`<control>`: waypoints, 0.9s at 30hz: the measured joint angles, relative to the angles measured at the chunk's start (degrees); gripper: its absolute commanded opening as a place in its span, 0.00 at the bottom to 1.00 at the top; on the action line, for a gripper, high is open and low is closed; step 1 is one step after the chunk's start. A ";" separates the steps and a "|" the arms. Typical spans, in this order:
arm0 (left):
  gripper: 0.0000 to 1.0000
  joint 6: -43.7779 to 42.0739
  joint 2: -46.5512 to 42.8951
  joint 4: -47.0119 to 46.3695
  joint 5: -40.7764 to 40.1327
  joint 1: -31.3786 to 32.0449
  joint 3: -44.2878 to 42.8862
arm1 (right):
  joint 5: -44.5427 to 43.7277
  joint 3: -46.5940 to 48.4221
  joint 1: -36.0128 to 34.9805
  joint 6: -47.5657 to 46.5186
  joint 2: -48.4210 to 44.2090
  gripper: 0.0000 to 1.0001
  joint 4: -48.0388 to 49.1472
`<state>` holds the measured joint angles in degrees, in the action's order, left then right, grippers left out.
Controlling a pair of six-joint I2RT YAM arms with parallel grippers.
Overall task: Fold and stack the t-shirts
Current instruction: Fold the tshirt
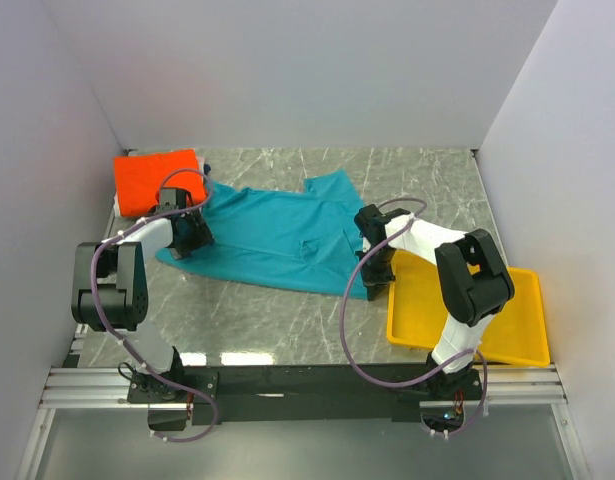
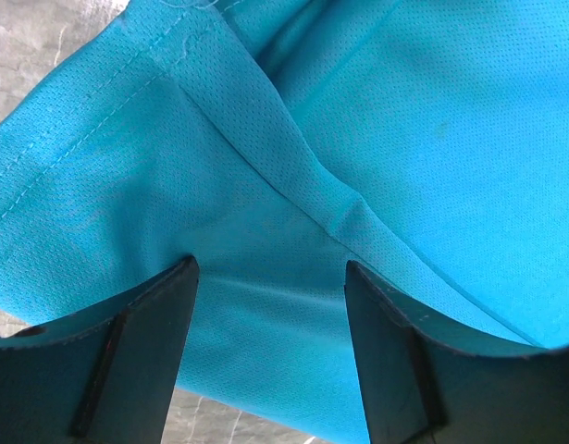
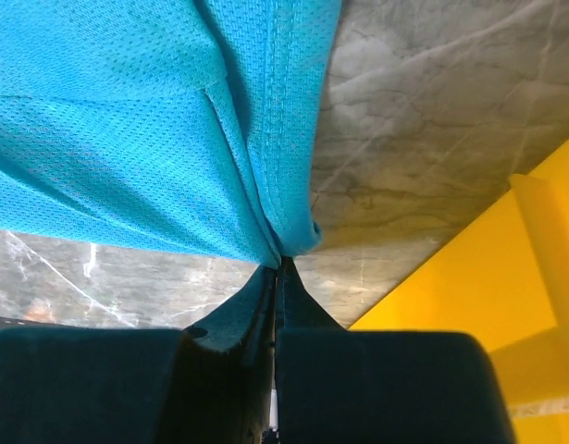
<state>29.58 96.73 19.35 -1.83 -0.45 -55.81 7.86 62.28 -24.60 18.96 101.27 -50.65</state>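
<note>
Teal t-shirt (image 1: 277,235) lies spread across the middle of the marble-patterned table (image 1: 287,325), mostly flat, with some wrinkles near its centre and one sleeve pointing toward the back wall. It is not yet folded.

Orange-red t-shirt (image 1: 159,180) sits at the back left corner as a compact folded block, touching or just overlapping the teal one's left edge; which of the two, I cannot tell from above.

Left gripper (image 2: 270,277) is down at the teal shirt's left end. The jaws stand well apart, released. In the wrist view the cloth runs under and between them, a stitched seam crossing diagonally just ahead of the tips. Nothing is pinched there.

Right gripper (image 3: 278,264) is at the shirt's right side, jaws clenched tight together on the teal t-shirt, with a hemmed fold of the cloth nipped between the tips. The fabric bunches and draws into a narrow gather right at the pinch, then fans out above it.

Yellow tray (image 1: 477,315) rests on the table at the near right, just beside the right arm, with nothing seen in its visible part. The teal shirt's lower right corner comes close to the tray's left rim
</note>
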 measured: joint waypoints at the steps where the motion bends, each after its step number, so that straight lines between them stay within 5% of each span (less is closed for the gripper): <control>1: 0.72 -0.09 -0.02 0.00 0.04 0.00 0.00 | -0.17 0.20 0.00 -0.15 0.00 0.00 -0.15; 4: 0.73 -0.20 -0.15 -0.04 0.42 0.00 0.07 | -0.33 0.68 0.00 -0.48 0.00 0.06 -0.66; 6: 0.74 -0.17 -0.35 -0.09 0.57 0.00 0.17 | -0.20 1.07 0.00 -0.68 0.00 0.21 -1.20; 10: 0.74 0.13 -1.31 1.60 0.96 -0.09 0.33 | -0.15 3.06 0.00 -1.03 -0.11 0.36 -3.52; 18: 0.75 1.64 -6.01 7.85 3.10 -0.20 -1.05 | 1.27 14.25 -0.17 -2.34 -2.47 0.38 -9.33; 27: 0.75 4.20 -3.06 4.50 7.69 -0.15 -4.35 | 9.57 21.99 -2.64 -2.23 2.71 0.36 -3.23</control>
<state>33.78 93.67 23.86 5.87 -0.60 -60.16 17.43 84.27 -27.24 16.73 103.98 -53.89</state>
